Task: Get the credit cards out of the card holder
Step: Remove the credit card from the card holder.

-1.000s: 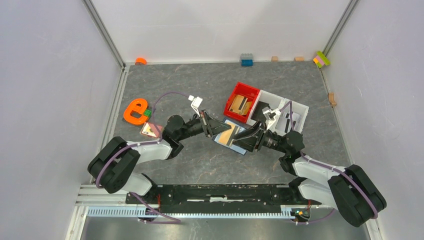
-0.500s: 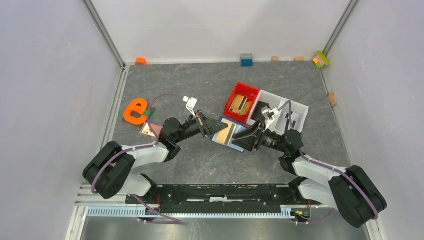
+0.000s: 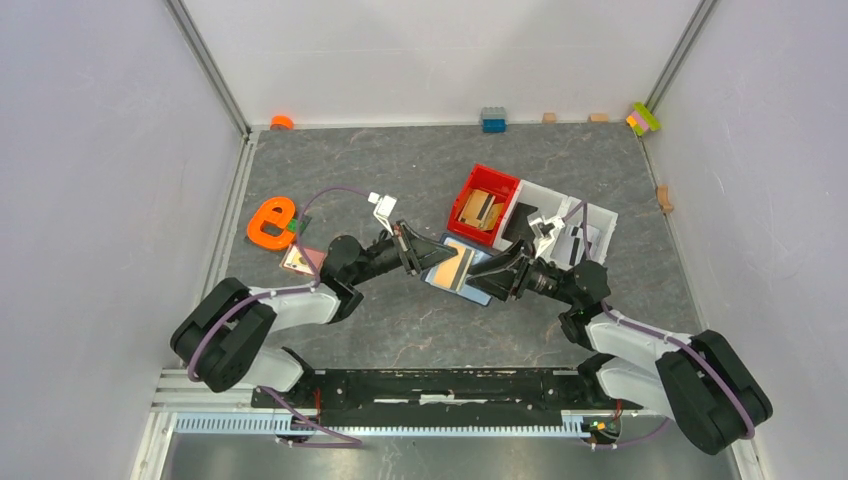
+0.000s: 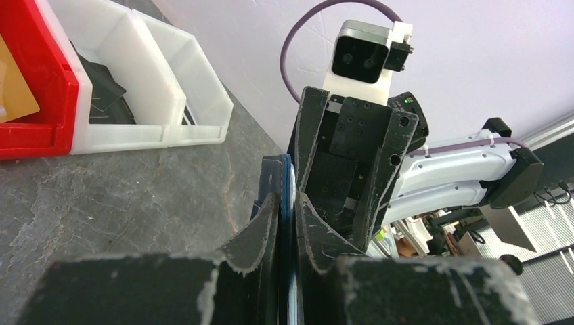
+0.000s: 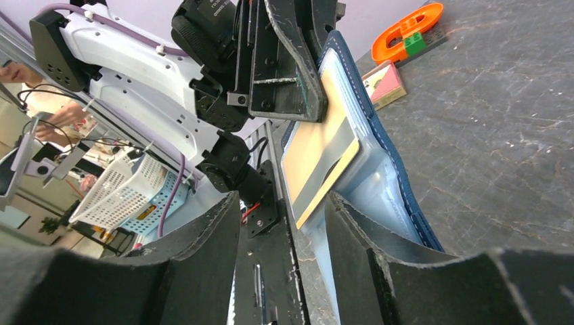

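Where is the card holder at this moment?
In the top view the card holder is mid-table, on the near side of the red tray. The left pincer clamps one end, and the right pincer is open at the other.

A red plastic tray (image 3: 492, 173) holding tan cards (image 3: 480, 208) sits flush against a white divided plastic tray (image 4: 128, 139) on the grey marbled tabletop (image 3: 400, 170). To the left lies an orange plastic letter "e" (image 3: 268, 224) with a small green brick (image 3: 296, 227) touching it. A blue toy brick (image 3: 493, 119) rests along the back wall.
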`<state>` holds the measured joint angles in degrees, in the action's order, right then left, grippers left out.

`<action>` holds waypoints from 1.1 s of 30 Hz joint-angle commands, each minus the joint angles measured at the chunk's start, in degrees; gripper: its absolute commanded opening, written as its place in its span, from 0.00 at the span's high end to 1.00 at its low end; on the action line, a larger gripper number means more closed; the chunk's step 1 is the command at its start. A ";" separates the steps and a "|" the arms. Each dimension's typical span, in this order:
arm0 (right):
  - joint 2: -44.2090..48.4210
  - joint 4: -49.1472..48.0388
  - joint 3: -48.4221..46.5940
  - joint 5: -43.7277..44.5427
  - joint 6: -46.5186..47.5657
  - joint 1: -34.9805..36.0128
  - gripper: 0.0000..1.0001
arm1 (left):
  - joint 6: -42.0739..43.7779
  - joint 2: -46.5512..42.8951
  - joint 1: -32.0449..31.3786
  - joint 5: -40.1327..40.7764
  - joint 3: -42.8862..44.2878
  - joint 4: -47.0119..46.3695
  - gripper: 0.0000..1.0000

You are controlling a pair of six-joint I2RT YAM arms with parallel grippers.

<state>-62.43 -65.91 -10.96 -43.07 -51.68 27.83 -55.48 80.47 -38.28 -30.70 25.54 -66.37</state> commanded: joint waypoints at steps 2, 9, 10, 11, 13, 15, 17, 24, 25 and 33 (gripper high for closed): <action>-1.46 -8.67 0.36 -2.04 -3.67 0.03 0.46 | -1.99 0.50 -0.63 -3.25 2.55 -5.47 0.94; -0.82 -6.81 0.22 -1.76 -2.64 0.07 0.46 | -2.40 2.05 -1.15 -3.82 3.30 -6.02 0.95; -0.92 -6.80 0.23 -1.68 -2.73 0.03 0.45 | -2.20 1.96 -1.09 -3.49 3.21 -5.71 0.94; -1.06 -6.97 0.24 -1.71 -2.93 0.07 0.45 | -1.96 2.02 -1.22 -3.26 3.09 -5.70 0.94; -1.52 -8.75 0.45 -1.99 -4.01 0.07 0.45 | -1.65 2.33 -1.60 -3.23 3.28 -5.57 0.94; -2.07 -11.67 0.81 -2.11 -5.69 0.09 0.46 | -1.47 3.24 -2.25 -3.14 3.74 -5.65 0.94; -2.59 -13.42 1.12 -1.98 -6.90 0.09 0.46 | -1.38 4.56 -3.13 -3.22 4.29 -6.21 0.95; -2.81 -13.94 2.77 1.76 -8.14 -0.15 0.47 | -1.38 7.91 -7.14 -2.91 4.93 -11.56 0.94; -2.79 -14.22 2.84 1.85 -8.28 -0.15 0.47 | -1.46 8.08 -7.24 -3.03 5.04 -11.72 0.94; -1.18 -25.50 6.12 2.20 -13.99 -3.21 0.55 | 0.39 6.84 -7.25 -1.77 4.87 -8.55 0.89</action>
<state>-65.04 -77.45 -5.89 -43.22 -61.39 26.20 -55.90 88.12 -42.24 -30.20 28.36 -74.76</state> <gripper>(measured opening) 0.462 0.160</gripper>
